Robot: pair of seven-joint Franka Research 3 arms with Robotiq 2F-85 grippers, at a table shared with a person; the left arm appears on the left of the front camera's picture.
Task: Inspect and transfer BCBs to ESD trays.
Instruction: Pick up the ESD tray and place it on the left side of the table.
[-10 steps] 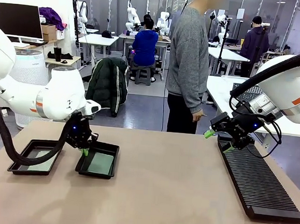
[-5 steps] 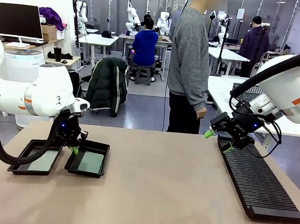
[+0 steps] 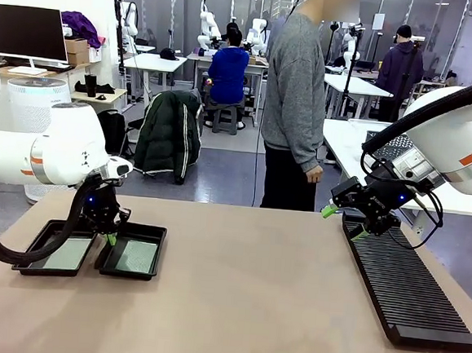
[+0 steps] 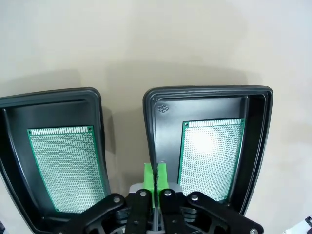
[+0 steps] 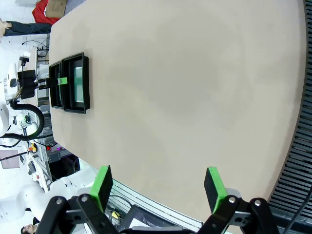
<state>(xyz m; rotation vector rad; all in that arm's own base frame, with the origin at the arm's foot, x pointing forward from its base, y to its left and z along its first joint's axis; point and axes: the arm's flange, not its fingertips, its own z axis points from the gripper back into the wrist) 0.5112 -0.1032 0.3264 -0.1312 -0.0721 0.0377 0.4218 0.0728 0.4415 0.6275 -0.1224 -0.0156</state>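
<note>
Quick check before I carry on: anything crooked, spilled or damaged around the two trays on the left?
Nothing stands out. Each black tray holds one green board lying flat on its floor, with no visible damage. The left hand is shut on the left rim of the right-hand tray. The right hand hangs open by the slotted rack.

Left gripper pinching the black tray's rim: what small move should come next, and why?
Probably open and lift away: the left gripper is shut on the left rim of the right-hand shallow black plastic tray, which sits flat beside the other tray, each holding a green circuit board.
</note>
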